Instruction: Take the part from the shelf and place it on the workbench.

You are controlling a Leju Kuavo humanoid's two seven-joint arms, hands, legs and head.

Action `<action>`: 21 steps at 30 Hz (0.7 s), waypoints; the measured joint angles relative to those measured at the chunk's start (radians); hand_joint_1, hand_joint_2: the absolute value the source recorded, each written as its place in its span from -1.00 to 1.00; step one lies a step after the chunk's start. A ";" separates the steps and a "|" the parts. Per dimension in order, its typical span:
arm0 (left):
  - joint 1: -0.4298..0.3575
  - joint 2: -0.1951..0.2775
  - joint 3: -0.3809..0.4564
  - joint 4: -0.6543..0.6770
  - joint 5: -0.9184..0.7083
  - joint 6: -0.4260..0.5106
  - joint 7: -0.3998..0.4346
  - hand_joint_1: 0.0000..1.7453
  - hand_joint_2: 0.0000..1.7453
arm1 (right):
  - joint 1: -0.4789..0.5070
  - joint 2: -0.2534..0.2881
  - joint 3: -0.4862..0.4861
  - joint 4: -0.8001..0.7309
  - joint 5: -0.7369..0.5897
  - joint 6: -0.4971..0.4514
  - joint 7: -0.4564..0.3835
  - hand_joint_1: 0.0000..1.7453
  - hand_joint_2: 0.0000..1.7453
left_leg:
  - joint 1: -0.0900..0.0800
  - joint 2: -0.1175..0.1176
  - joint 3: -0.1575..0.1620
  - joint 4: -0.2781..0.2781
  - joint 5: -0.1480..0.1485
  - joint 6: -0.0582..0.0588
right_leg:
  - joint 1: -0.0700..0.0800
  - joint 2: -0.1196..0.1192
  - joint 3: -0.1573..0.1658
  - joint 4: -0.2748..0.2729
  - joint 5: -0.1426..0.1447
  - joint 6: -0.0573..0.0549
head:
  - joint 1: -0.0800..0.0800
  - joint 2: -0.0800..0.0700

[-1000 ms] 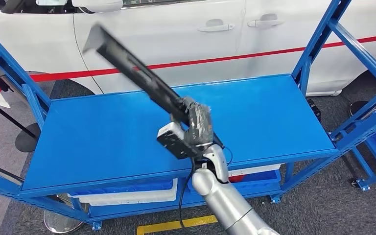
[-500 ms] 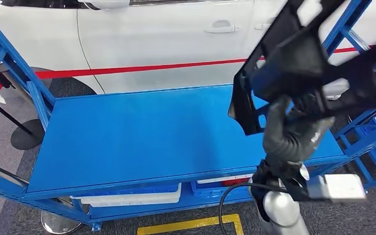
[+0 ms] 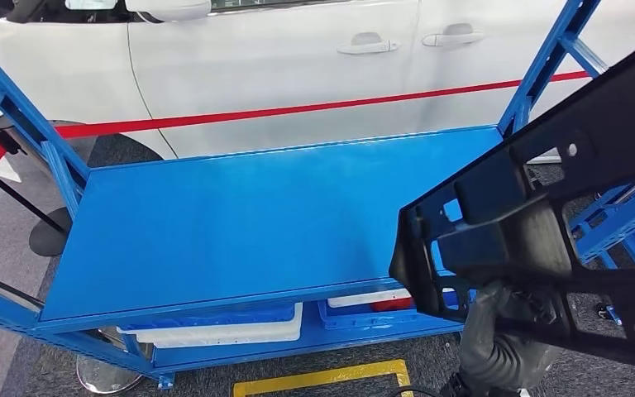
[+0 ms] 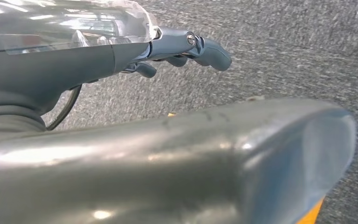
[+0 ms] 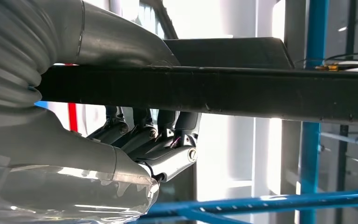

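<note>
We log the part (image 3: 546, 223): a long, black, matt plastic frame with ribs, cut-out windows and small holes, held in the air at the right of the head view, in front of the blue surface (image 3: 240, 223) and partly overlapping its right front corner. Nothing of it rests on the surface. Its long axis runs on a slant, from low by the front edge of the blue shelf (image 3: 546, 74) up toward the head camera at the right.

Our right hand (image 5: 144, 140) carries it. In the right wrist view the dark fingers (image 5: 168, 154) curl up behind one flat black bar (image 5: 214, 93) of the part, and the thick grey thumb lies over the top of the same bar, so we read the grasp as closed around that bar. From the head view the ribbed grey wrist cover (image 3: 496, 347) sits under the part, so the part lies above and ahead of the fingers, with most of its length sticking out past them.

Our left hand (image 4: 186, 51) hangs over grey carpet, fingers bent inward, holding nothing.

We judge that the coming move turns on the offset: the surface lies to the left of the part and lower, so the right arm is the one to carry it away from the shelf.

Surroundings: smooth painted surface, white bins (image 3: 223, 331) on the tier below, a white car (image 3: 298, 58) behind a red barrier belt.
</note>
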 joint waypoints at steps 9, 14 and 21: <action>-0.002 -0.001 0.007 -0.001 0.008 0.014 -0.002 -1.00 -1.00 | 0.150 0.025 -0.024 -0.042 -0.068 0.117 -0.020 1.00 1.00 | -0.014 -0.043 0.151 -0.082 -0.047 0.037 | 0.014 0.056 -0.081 0.004 0.076 0.005 | -0.002 0.000; -0.001 -0.008 0.011 -0.001 0.016 0.024 -0.001 -1.00 -1.00 | 0.250 0.095 -0.137 -0.047 -0.092 0.286 -0.021 1.00 1.00 | -0.018 -0.015 0.142 -0.116 0.004 0.057 | 0.009 0.069 -0.095 0.011 0.078 0.034 | -0.004 0.000; 0.007 -0.008 0.013 -0.001 0.004 0.021 0.002 -1.00 -1.00 | 0.308 0.208 -0.287 -0.050 -0.075 0.394 -0.020 1.00 1.00 | -0.013 0.085 0.048 -0.107 0.072 0.055 | -0.016 -0.003 -0.088 0.255 -0.074 0.072 | 0.001 0.000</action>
